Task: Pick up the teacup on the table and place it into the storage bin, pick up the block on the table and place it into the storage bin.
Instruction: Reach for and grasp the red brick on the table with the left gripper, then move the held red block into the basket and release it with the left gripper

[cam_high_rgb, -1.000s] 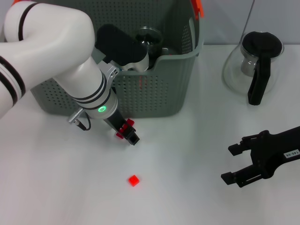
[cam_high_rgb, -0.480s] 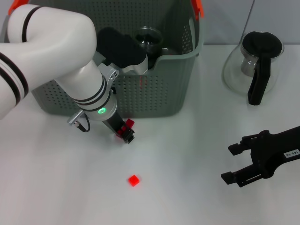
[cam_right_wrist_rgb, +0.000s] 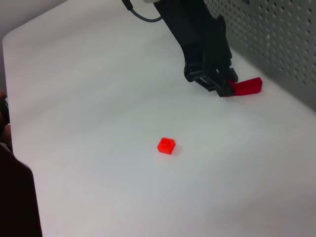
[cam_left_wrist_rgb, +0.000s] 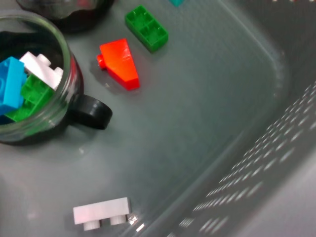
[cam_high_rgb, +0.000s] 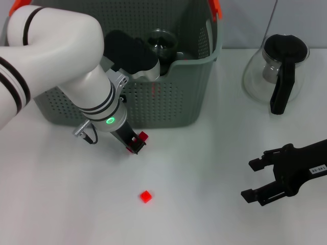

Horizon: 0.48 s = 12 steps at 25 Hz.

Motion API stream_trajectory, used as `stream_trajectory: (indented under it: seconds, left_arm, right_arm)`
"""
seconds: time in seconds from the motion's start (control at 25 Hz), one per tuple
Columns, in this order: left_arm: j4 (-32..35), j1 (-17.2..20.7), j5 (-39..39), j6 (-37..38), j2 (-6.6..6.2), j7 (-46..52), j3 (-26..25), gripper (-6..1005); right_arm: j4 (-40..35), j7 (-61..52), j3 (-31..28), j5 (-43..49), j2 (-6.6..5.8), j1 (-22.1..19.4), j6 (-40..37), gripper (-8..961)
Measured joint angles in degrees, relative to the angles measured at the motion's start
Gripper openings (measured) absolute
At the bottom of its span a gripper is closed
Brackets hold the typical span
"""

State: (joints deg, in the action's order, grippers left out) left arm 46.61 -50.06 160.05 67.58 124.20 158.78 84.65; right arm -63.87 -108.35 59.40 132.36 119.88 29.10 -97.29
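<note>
The storage bin (cam_high_rgb: 168, 102) is a grey-green perforated basket at the back of the table. Inside it stands the glass teacup (cam_high_rgb: 162, 43). My left gripper (cam_high_rgb: 145, 58) reaches down to the table in front of the bin, its fingers at another red brick. The left wrist view looks down at the bin floor (cam_left_wrist_rgb: 212, 108), where the teacup (cam_left_wrist_rgb: 29, 89) holds blue, white and green bricks. The block (cam_high_rgb: 146, 196) is small and red and lies on the white table in front of the bin; it is the same block (cam_right_wrist_rgb: 166, 145) in the right wrist view. My right gripper (cam_high_rgb: 254, 178) hovers open at the table's right, far from the block.
A glass jug (cam_high_rgb: 278, 71) with black lid and handle stands at the back right. Loose red (cam_left_wrist_rgb: 118, 64), green (cam_left_wrist_rgb: 146, 28) and white (cam_left_wrist_rgb: 101, 213) bricks lie on the bin floor. A separate red brick is at my left gripper's black fingers, low before the bin.
My left arm has shifted slightly: its black gripper moved back toward the bin, away from the block. The right arm and the block have not moved.
</note>
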Motion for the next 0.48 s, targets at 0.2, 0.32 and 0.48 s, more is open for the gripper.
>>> stream_trajectory:
  seconds: [0.2,0.32,0.48]
  left_arm:
    - [5.3,1.8,-1.4,5.3,0.11,-1.7,-1.0,181]
    - [13.3,5.3,-7.5,13.7,0.20,-6.3,-4.2,183]
    - [22.5,9.7,-20.6,26.9,0.06,-14.0,-14.8,185]
  right_arm:
    - [0.2,0.3,0.0,0.0,-0.03,-0.2,0.0,940]
    - [0.6,0.4,-0.1,0.0,-0.32,-0.3,0.0,940]
    - [0.6,0.4,-1.1,0.0,-0.51,-0.9,-0.3,940]
